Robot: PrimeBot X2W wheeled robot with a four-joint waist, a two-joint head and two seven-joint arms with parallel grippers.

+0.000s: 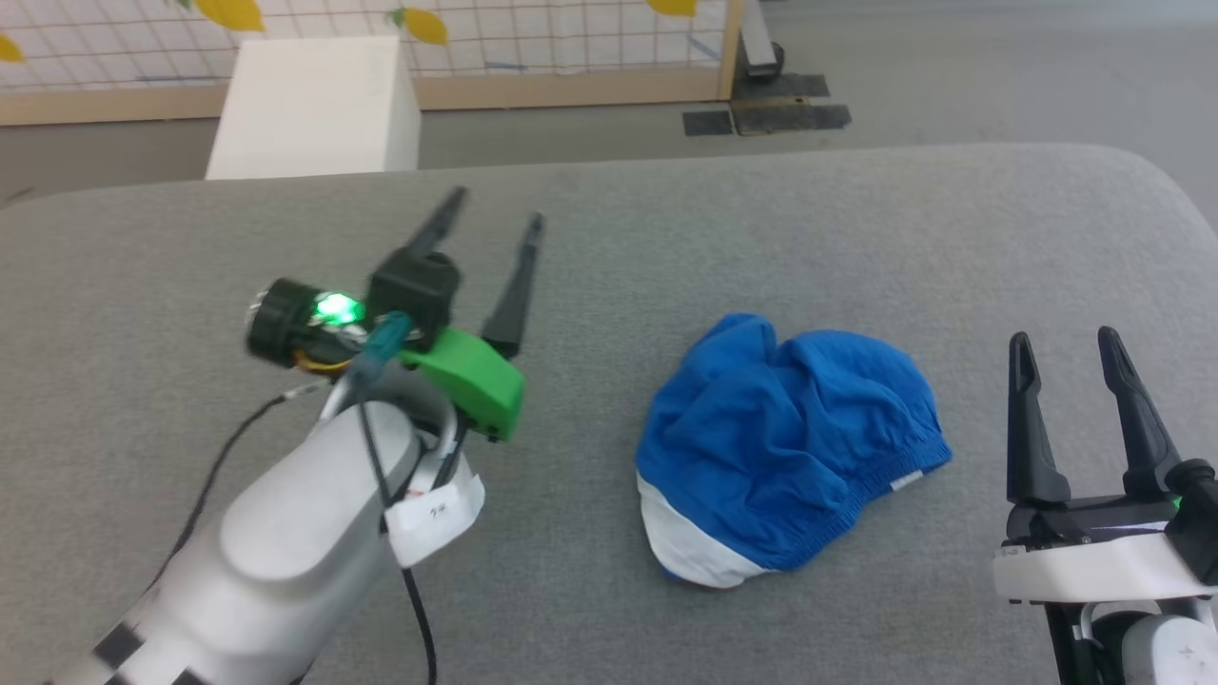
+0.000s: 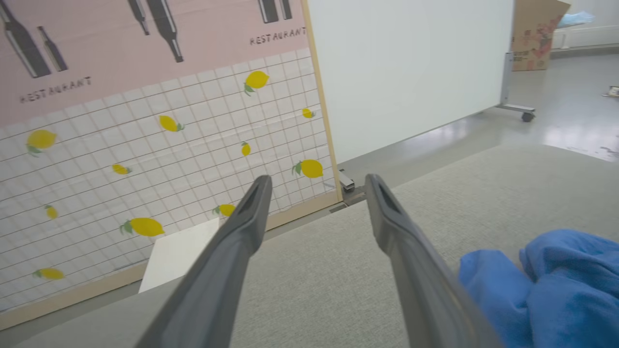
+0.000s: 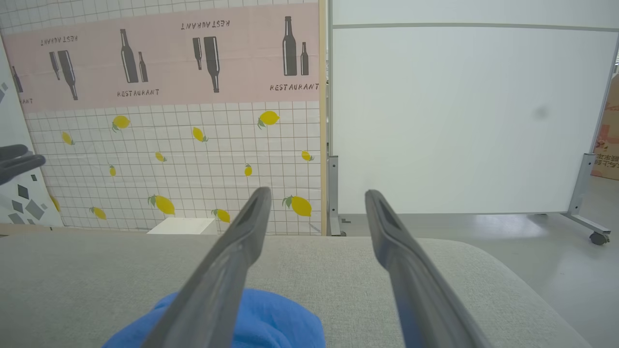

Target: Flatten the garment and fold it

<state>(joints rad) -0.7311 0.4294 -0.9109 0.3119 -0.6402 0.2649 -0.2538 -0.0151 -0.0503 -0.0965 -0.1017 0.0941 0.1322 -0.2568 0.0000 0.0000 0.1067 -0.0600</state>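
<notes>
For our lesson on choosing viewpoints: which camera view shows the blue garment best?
The head view: the whole garment lies crumpled on the grey surface, white trim visible. The left wrist view catches a bunched part at lower right; the right wrist view, a patch at the bottom.

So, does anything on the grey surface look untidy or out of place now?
Only the garment: it lies bunched in a wrinkled heap on the grey surface, white trim at its near-left edge, not spread flat. The left gripper and the right gripper stand open, apart from it.
</notes>
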